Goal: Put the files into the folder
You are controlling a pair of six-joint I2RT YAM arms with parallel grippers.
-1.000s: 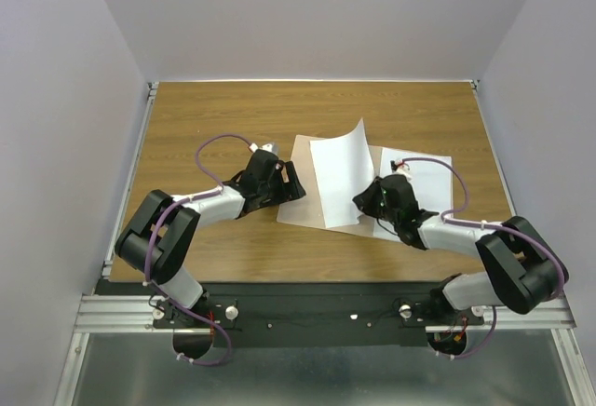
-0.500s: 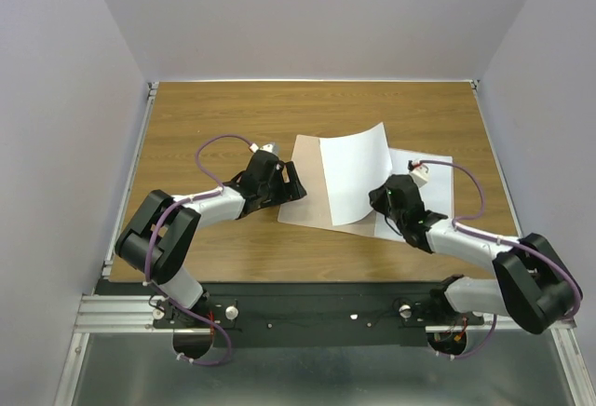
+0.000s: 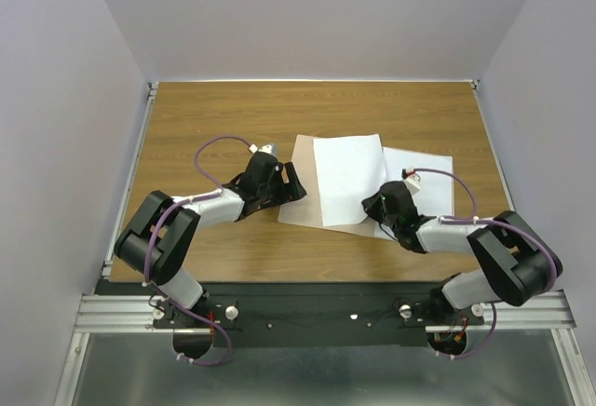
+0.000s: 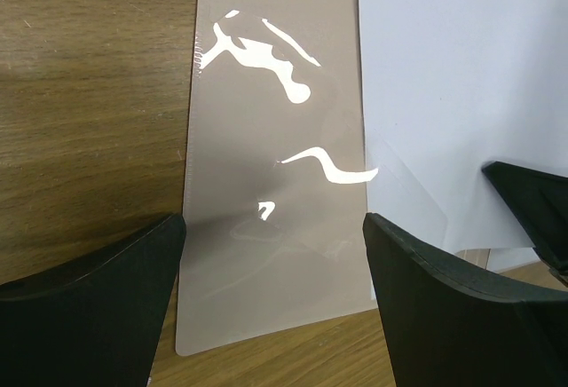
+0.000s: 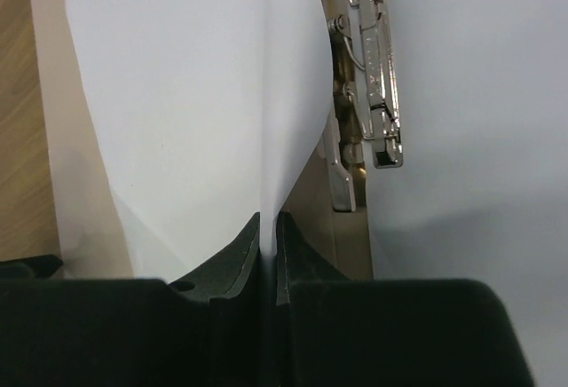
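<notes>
1 sheet (image 3: 349,178), upright earlier, now flatter over folder (image 3: 309,207), right fingers (image 5: 226,267) pinching.

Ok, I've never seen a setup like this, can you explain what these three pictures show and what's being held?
These are two robot arms bolted at the near edge of a wooden table. The wide picture looks down from above and behind them; the other two come from a camera on each wrist, with that arm's own black fingers at the bottom. On the table lies an open tan folder with a metal clip inside. The right end effector pinches the edge of one white sheet lying over the folder; a second sheet lies to its right. The left end effector is open over the folder's left edge, holding nothing.
</notes>
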